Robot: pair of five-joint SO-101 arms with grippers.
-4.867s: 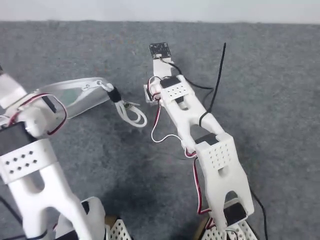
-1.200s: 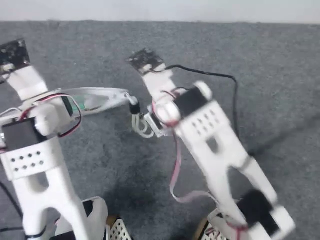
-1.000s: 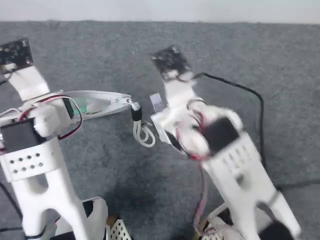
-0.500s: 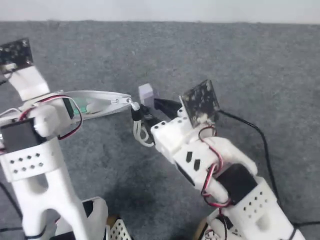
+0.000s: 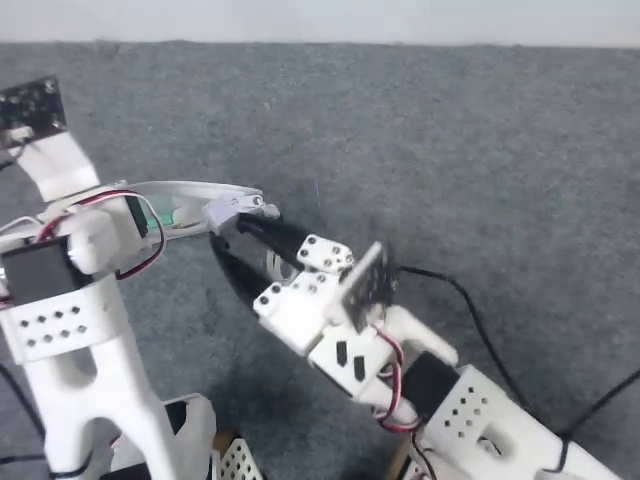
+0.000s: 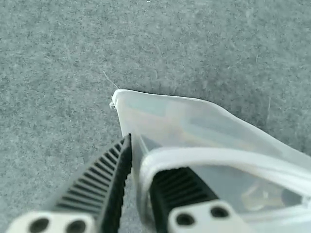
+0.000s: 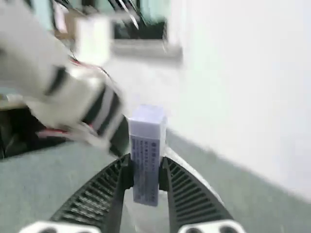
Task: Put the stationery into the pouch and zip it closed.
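On the left of the high view, the left arm (image 5: 70,300) is standing tall over the grey bench (image 5: 480,140). The translucent pouch (image 5: 190,203) is stretching out to the right from behind it. The pouch's mouth is gaping upward, and something green (image 5: 160,213) is showing through its side. What that item is cannot be told.

In the left wrist view, the left claw (image 6: 138,158) is pinching the pouch's wall. One ribbed black finger (image 6: 109,179) is pressing from outside, and the other is sitting inside, under the white rim of the mouth. The wall is caught between them. Beyond the fingertips, the pouch's far corner is pointing out over the bench.

Further right in the high view, at the pouch's right-hand end, a small pale eraser (image 5: 222,207) is hovering at the rim. Whether it is touching the pouch or has already entered the mouth cannot be judged from here.

The right claw (image 5: 226,230) is gripping it. Its two black fingers are angling in from the lower right and closing on the block (the right wrist view is showing this plainly). There the eraser is standing upright, with its top poking above the fingertips, and a ribbed pad is pressing on either side.

The right arm (image 5: 470,420) is stretching high across the bench from the bottom right corner — with a black cable (image 5: 470,310) trailing beside it.
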